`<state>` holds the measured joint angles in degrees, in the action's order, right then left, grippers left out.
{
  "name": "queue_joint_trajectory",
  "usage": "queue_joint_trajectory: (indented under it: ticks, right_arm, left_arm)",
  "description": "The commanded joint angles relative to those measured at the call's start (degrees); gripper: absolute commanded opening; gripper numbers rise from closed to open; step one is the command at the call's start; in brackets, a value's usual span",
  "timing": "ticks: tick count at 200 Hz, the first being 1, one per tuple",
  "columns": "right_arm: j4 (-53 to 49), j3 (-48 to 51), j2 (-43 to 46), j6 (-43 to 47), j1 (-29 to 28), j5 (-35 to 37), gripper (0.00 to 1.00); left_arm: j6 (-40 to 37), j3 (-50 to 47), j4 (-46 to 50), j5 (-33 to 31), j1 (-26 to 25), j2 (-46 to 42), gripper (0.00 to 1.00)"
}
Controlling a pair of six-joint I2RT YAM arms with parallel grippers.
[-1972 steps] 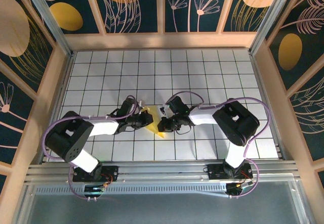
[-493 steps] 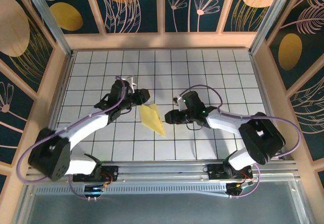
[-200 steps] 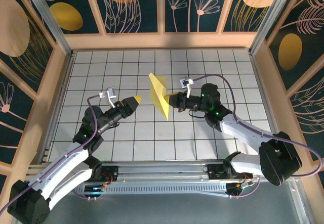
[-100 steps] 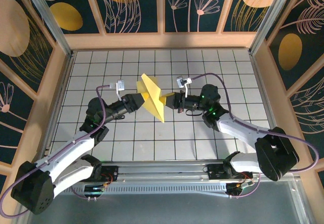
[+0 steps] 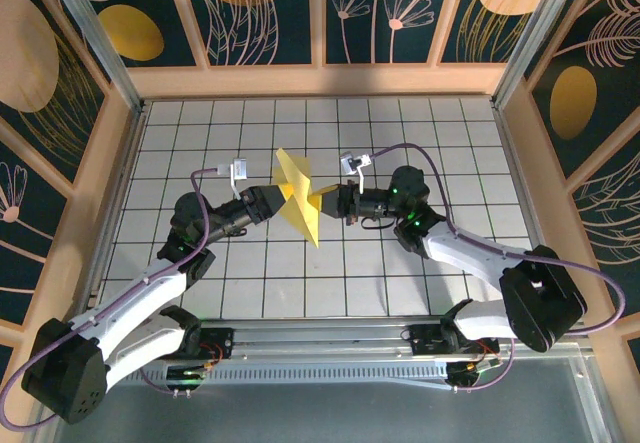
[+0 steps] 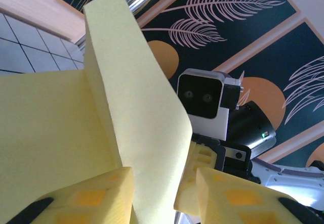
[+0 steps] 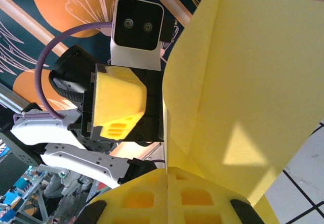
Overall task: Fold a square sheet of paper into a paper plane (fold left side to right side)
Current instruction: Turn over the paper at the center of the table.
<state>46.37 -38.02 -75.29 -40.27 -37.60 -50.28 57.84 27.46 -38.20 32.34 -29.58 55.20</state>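
Two hands meet at the paper plane (image 5: 298, 197), held in the air above the desk (image 5: 420, 133). My right hand (image 5: 327, 201) is clamped on its fold; my left hand (image 5: 271, 201) straddles one wing, fingers apart and not pinching. The paper looks light, limp and easily creased, so grip it gently beside the stiffer crease.

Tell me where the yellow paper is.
Top view: the yellow paper is at mid-table, between the left gripper and the right gripper, which pinches it.

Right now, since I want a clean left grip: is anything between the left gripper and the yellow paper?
Nothing visible: the folded bright yellow paper, clamped by the right gripper, has a flap between the left gripper's fingers.
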Motion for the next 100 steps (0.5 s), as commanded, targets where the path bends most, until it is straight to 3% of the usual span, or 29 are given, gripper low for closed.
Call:
queue_joint_trajectory:
  ticks: [1,67,100]
  right_arm:
    - [2.83,-1.8,-0.61,-0.73,-0.54,-1.4,0.0]
    - [1.37,-1.59,0.62,0.55,-0.54,0.23,0.0]
    - [2.12,-2.06,-0.18,-0.63,-0.63,-1.49,0.0]
  left_arm:
    - [-1.49,1.28,0.2,-0.46,-0.04,-0.14,0.33]
    - [-2.03,0.84,2.16,-1.82,-0.04,-0.62,0.41]
    - [-1.5,0.62,0.46,-0.8,-0.08,-0.37,0.38]
